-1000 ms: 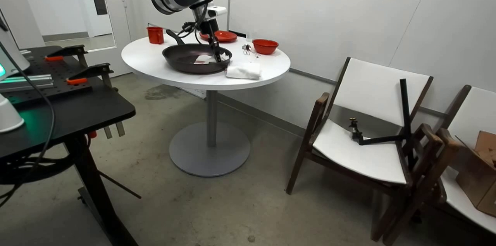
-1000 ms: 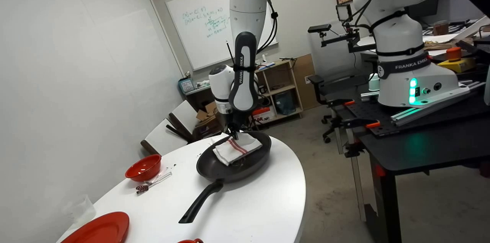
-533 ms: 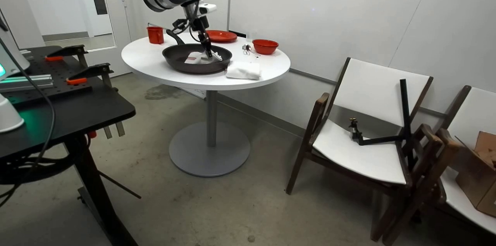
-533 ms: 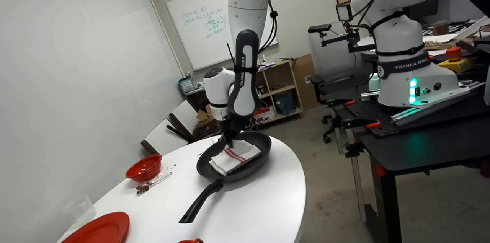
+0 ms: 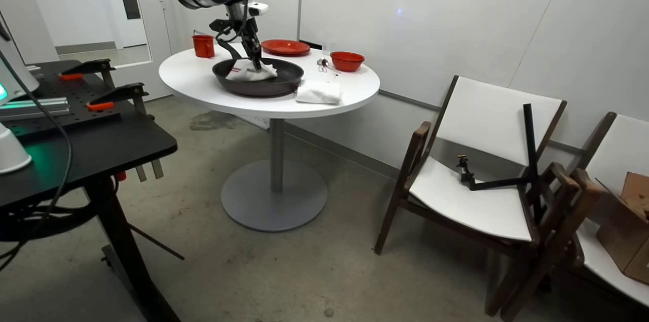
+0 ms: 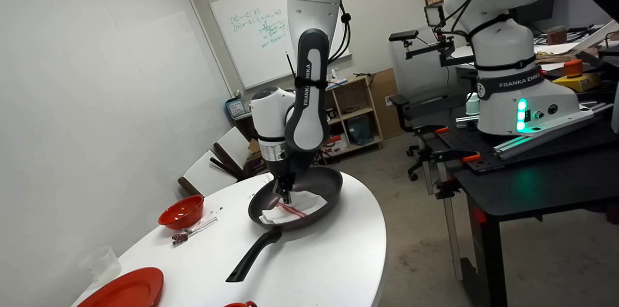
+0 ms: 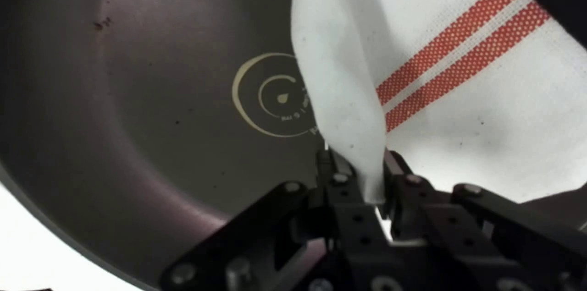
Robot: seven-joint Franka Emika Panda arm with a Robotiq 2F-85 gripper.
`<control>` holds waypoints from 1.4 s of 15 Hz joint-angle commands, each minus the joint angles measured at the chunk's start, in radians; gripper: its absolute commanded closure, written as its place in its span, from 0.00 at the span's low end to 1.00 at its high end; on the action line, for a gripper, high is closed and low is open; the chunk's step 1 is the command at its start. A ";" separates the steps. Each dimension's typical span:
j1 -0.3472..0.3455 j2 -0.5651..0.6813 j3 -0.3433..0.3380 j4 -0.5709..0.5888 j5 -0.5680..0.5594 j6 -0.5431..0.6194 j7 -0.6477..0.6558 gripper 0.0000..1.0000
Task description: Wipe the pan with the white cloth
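A black gripper [image 7: 363, 168] pinches a raised fold of white cloth [image 7: 463, 117], its jaws narrow on either side of the fabric. The cloth, crossed by paired red stripes, lies inside a dark frying pan [image 7: 179, 98], on the side near the handle [image 6: 255, 255]. In an exterior view, the pan stands on a round white table [image 5: 192, 81] with a red bowl [image 5: 347, 62], red plate [image 5: 286, 48] and red cup [image 5: 204, 46].
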 commanded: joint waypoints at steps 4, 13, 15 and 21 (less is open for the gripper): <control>-0.058 -0.011 0.007 -0.012 0.008 -0.005 -0.021 0.95; -0.142 -0.009 -0.035 -0.030 0.018 -0.013 -0.003 0.96; -0.128 -0.010 -0.040 -0.030 0.012 -0.011 -0.002 0.96; -0.044 -0.014 -0.014 -0.041 -0.025 -0.001 -0.026 0.95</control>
